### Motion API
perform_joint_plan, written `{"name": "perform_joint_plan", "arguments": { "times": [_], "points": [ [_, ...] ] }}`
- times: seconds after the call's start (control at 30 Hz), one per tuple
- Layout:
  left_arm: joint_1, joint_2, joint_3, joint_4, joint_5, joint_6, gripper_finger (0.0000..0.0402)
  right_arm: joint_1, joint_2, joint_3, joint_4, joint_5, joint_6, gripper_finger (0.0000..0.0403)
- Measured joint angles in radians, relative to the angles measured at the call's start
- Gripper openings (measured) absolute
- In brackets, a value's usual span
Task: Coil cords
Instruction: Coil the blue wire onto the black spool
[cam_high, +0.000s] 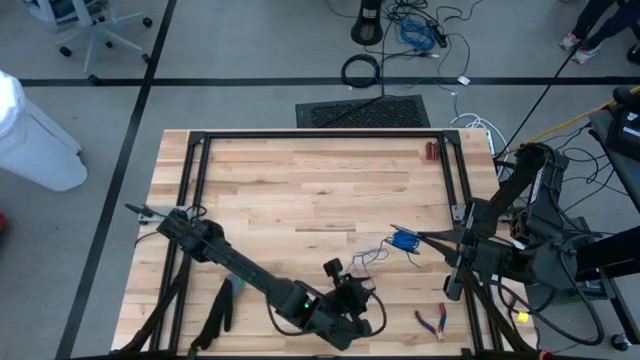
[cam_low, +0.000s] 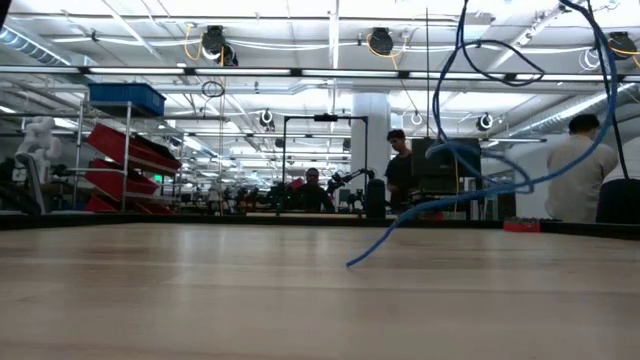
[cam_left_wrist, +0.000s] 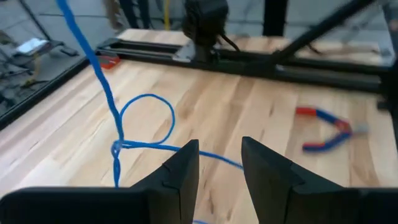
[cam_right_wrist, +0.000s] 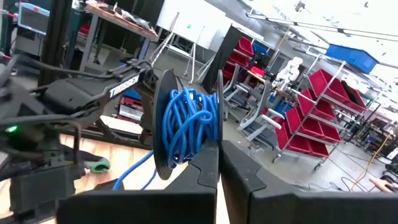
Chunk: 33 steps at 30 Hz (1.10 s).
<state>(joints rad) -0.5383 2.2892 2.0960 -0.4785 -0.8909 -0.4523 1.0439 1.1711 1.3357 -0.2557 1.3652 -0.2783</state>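
Two dark fingers of the right gripper (cam_right_wrist: 217, 180) fill the front of the right wrist view, pressed together around the rim of a small black spool (cam_right_wrist: 163, 124) wound thick with blue cord (cam_right_wrist: 186, 124). We hold that spool raised above the table's right side, where the high view shows it as a blue bundle at the fingertips. From it the loose cord runs down and across the wooden table (cam_high: 300, 190) toward the left gripper (cam_left_wrist: 219, 165), forming one open loop in the air above the boards. In the low view the free length hangs in wide arcs and ends above the wood.

Our left gripper hovers low near the table's front edge, jaws parted with a gap between them, the cord passing just ahead of the tips; we cannot see anything held there.

To wind well, we judge we should keep the spool steady and level in the right fingers, take the slack lightly with the left, and feed it onto the drum under mild tension so the open loop does not tighten into a knot. Red-handled pliers (cam_high: 433, 322) lie near the front right corner, apart from the cord.

No bin or tray shows on the table; the spool is the only holder, already carrying many turns.
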Motion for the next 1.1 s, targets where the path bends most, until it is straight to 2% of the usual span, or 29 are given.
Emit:
{"name": "perform_joint_plan", "arguments": {
  "times": [0.3,0.4,0.47,0.6,0.87,1.1],
  "points": [
    [-0.071,0.044,0.0,0.05,-0.148,-0.017,0.0128,0.0,0.0,0.0,0.0,0.0,-0.031,0.0],
    [-0.101,0.056,-0.006,0.051,-0.247,-0.031,0.0128,0.0,0.0,0.0,0.0,0.0,-0.038,0.0],
    [-0.111,0.067,-0.008,0.048,-0.287,0.014,0.0128,0.0,0.0,0.0,0.0,0.0,-0.042,0.0],
    [-0.116,0.067,-0.008,0.058,-0.292,0.047,0.0138,-0.001,0.0,0.0,-0.002,-0.004,-0.045,0.0],
    [-0.071,0.067,-0.008,0.052,-0.264,-0.113,0.0211,-0.001,0.0,0.0,-0.003,-0.006,-0.048,0.0],
    [-0.044,0.073,-0.008,0.054,-0.237,-0.191,0.0222,-0.001,0.001,0.0,-0.003,-0.008,-0.048,0.0]
  ]
}}
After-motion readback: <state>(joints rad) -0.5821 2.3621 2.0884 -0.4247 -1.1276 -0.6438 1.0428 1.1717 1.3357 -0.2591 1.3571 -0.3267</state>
